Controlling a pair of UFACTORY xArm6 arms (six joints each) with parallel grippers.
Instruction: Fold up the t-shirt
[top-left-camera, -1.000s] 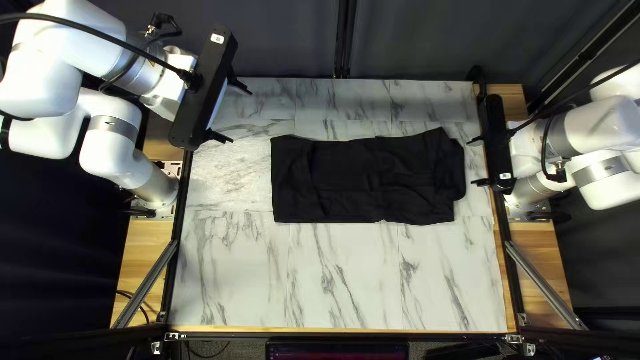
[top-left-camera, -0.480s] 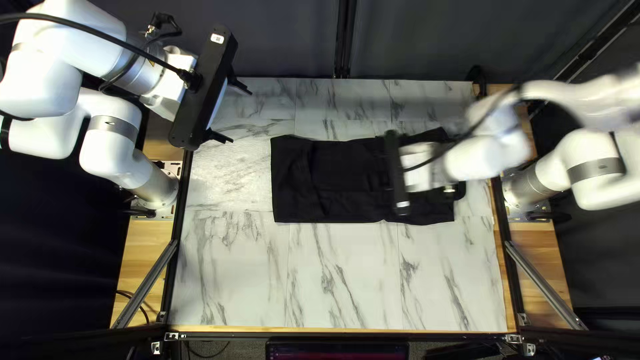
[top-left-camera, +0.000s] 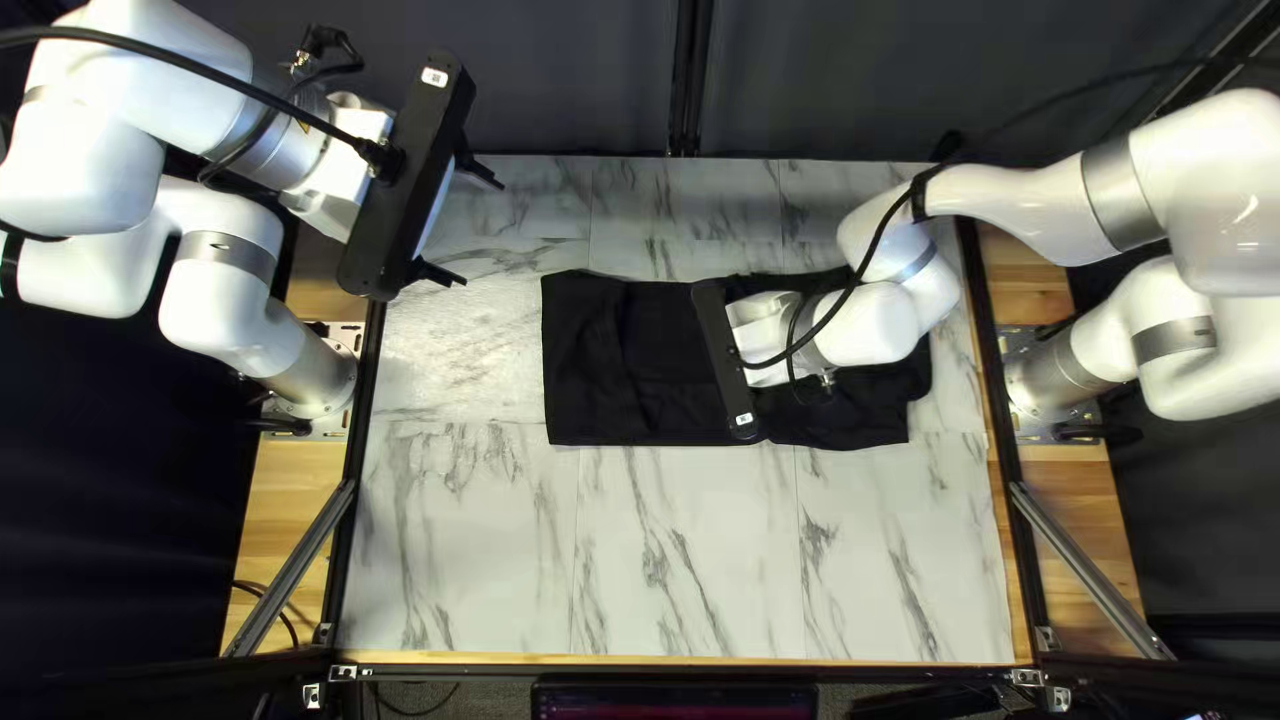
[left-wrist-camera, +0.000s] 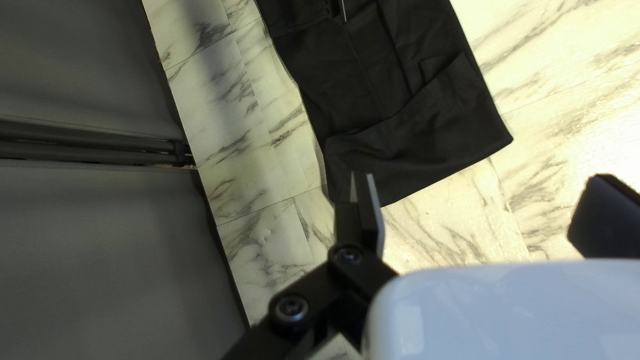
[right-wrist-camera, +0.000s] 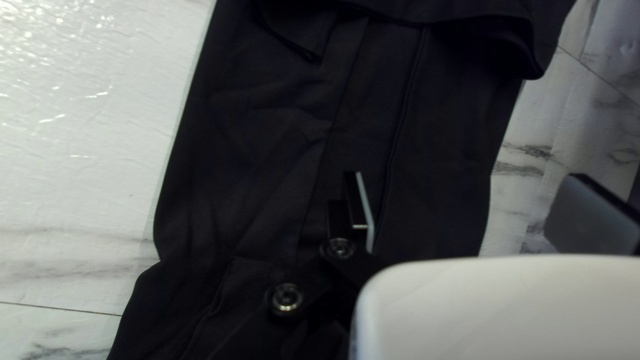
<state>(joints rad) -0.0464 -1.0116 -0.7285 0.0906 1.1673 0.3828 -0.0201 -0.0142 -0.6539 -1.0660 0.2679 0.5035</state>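
The black t-shirt (top-left-camera: 587, 374) lies as a long folded strip across the table in the top left view. Over its middle hangs my right gripper (top-left-camera: 724, 360), its fingers hidden there by its housing. My left gripper (top-left-camera: 482, 234) is apart from the shirt, by the table's far left corner. Seen from the left wrist, the shirt (left-wrist-camera: 400, 133) is ahead of my open left gripper (left-wrist-camera: 481, 177), with nothing held. In the right wrist view my right gripper (right-wrist-camera: 465, 177) has its fingers wide apart above the shirt (right-wrist-camera: 267, 133), whose folded-over end is ahead.
Marble-patterned table surface (top-left-camera: 687, 560) shows on the near side of the shirt, with a narrower band on its far side. My right arm (top-left-camera: 1014, 214) reaches over the table's right edge and covers part of the shirt. A dark curtain (top-left-camera: 560, 80) hangs behind the table.
My right gripper has swung from the table's right edge leftward to above the shirt's middle, turning slightly. The left arm and the shirt's visible parts look unmoved.
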